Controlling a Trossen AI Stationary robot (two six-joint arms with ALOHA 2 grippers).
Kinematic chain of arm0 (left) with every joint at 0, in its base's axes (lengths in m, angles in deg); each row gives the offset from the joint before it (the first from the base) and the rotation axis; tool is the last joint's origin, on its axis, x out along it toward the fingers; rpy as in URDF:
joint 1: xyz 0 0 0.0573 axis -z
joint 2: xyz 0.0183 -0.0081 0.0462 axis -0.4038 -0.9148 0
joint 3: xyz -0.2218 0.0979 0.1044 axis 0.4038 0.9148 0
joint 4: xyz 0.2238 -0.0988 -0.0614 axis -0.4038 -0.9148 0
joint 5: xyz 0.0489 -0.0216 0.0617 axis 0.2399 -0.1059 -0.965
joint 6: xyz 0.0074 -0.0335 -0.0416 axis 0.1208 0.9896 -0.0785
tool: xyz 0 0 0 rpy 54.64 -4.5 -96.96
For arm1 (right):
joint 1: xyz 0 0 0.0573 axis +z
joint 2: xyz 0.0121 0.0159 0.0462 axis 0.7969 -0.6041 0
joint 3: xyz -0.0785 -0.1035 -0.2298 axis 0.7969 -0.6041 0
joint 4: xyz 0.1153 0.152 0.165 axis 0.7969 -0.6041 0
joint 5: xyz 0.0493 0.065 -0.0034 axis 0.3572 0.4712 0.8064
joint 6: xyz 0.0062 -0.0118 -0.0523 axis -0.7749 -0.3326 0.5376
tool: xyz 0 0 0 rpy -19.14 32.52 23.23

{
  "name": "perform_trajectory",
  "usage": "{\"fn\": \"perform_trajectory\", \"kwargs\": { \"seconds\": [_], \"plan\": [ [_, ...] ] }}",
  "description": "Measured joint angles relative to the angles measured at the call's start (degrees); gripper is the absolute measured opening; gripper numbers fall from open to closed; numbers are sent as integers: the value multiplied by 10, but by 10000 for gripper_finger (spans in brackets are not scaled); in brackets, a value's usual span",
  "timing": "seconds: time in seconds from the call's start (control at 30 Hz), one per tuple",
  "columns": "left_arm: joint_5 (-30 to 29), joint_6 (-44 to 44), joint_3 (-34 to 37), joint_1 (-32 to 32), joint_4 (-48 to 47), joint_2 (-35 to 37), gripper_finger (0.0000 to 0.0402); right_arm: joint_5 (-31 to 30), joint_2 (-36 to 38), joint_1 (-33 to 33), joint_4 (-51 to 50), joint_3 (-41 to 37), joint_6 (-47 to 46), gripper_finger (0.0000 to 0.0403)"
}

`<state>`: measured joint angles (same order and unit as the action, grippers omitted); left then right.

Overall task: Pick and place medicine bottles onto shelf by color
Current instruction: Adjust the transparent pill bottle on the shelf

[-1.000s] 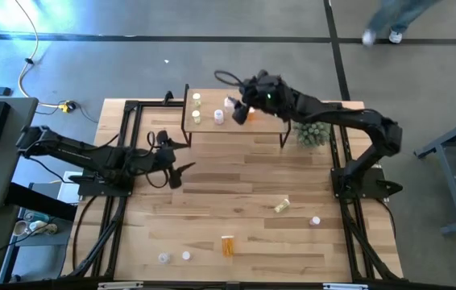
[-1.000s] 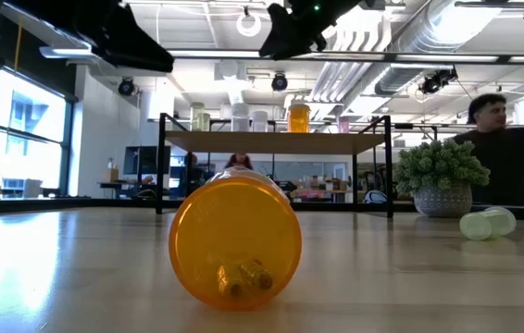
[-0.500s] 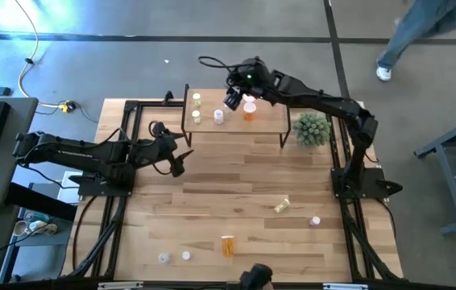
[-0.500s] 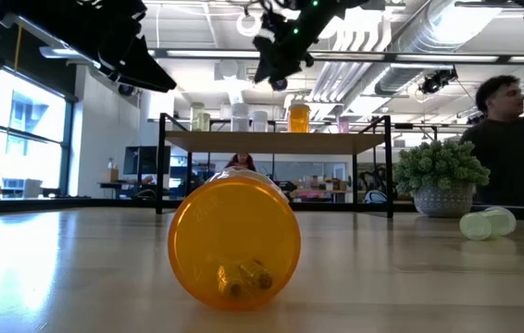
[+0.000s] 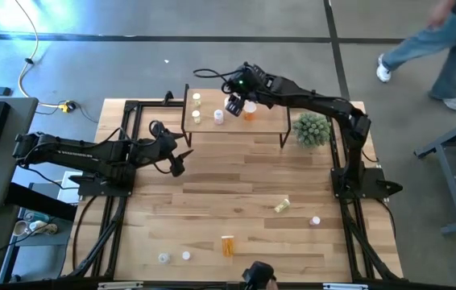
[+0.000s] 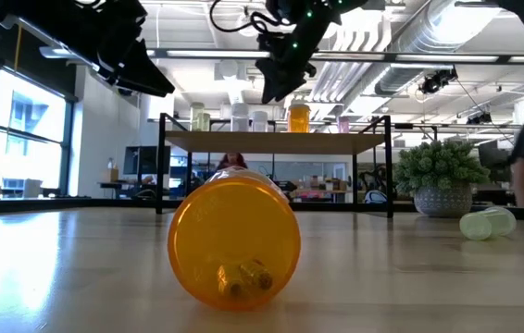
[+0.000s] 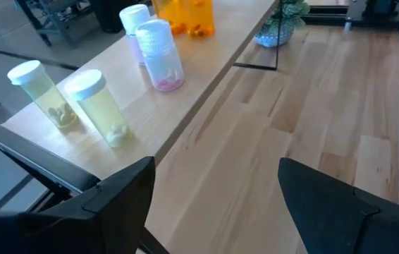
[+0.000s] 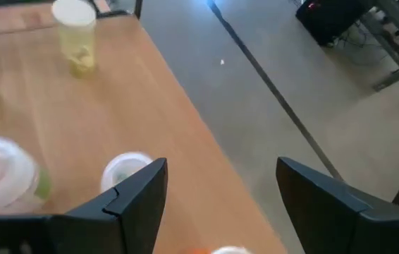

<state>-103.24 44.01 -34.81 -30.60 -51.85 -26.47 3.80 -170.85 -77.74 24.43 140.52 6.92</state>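
Note:
The shelf stands at the table's far side and carries two yellow-green medicine bottles, some pink ones and an orange one, all upright. My right gripper hangs open above the shelf top, between the pink and orange bottles, with nothing between its fingers. My left gripper stands open and holds nothing, in front of the shelf's left end. Several more bottles lie on the table: an orange one, a yellow-green one and small white-capped ones.
A green spiky plant stands right of the shelf. In the low view the orange bottle lies on its side close to the camera. A person walks on the floor beyond the far right corner.
My right gripper has moved toward the table's left over the shelf, tipped its fingers further down and sunk a little, and it stays open. The orange bottle on the shelf stands clear of it. My left arm swung slightly at first, then kept still.

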Motion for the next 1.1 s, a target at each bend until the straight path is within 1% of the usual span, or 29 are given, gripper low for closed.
{"fn": "perform_trajectory", "kwargs": {
  "seconds": [0.1,0.3,0.63,1.1],
  "plan": [
    [0,0,0,0,0,0,291,-1,-8,-1,-21,0,0,257],
    [0,0,0,0,0,0,291,-16,-10,-2,-29,0,0,257],
    [1,0,0,0,0,0,291,-12,-12,-2,-63,0,-16,257],
    [1,0,0,0,-5,0,291,4,-40,-2,-47,0,-1,257]
  ]
}}
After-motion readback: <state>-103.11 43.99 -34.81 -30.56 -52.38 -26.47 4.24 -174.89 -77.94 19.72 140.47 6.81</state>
